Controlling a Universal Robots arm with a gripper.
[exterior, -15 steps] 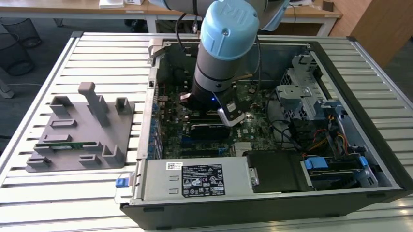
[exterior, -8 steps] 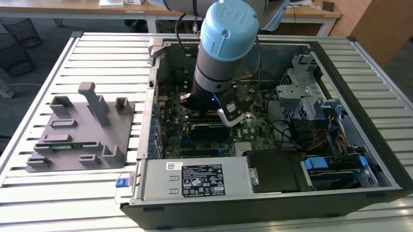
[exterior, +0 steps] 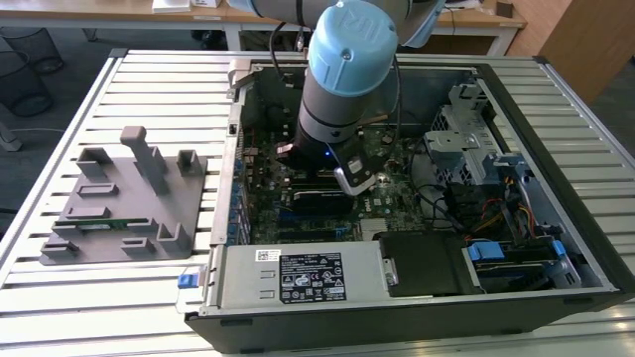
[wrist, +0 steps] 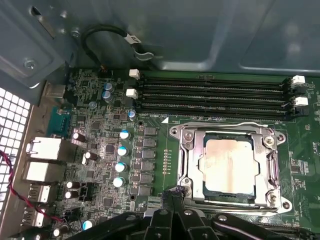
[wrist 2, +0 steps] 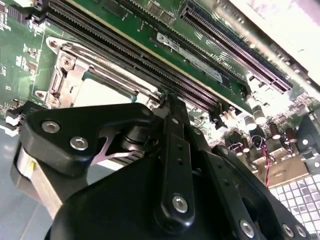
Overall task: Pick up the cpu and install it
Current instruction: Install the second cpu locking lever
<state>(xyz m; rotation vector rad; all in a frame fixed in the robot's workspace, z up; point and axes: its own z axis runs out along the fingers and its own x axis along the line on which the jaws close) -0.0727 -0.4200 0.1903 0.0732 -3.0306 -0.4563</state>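
**CPU seated in the socket frame, arm low inside the open case**

Exterior view: the arm, a grey tube ending in a pale blue cap, reaches down into an open black computer case [exterior: 585,245] lying on a white slatted metal tabletop [exterior: 159,82]. Its gripper [exterior: 343,167] hangs just above the green motherboard [exterior: 263,149], near the middle of the case. A boxy silver power supply [exterior: 297,275] with a printed label fills the near edge, and bundled coloured cables lie toward the exterior view's right. Outside the case, toward the exterior view's left, stands a matte grey plastic fixture [exterior: 124,201] with upright posts and shallow slots; a narrow green memory stick [exterior: 100,222] lies in one slot.

Second wrist view: glossy black gripper links with silver screws take up the foreground, right over the board. Behind them runs the stamped, shiny metal socket frame [wrist 2: 65,65], with a pale flat surface inside it. Long black memory slots [wrist 2: 125,50] run alongside.

First wrist view: here the cpu [wrist: 227,167] shows plainly, a flat square chip with a dull silver-grey metal top, lying inside the socket frame [wrist: 187,160], bright steel with screws at its corners. Four parallel black memory slots [wrist: 215,95] with white end clips lie just beside it, and rows of round blue-topped capacitors [wrist: 121,150] stand near. The tips of the jaws [wrist: 172,192] sit close together at the frame's edge, with nothing visibly between them.
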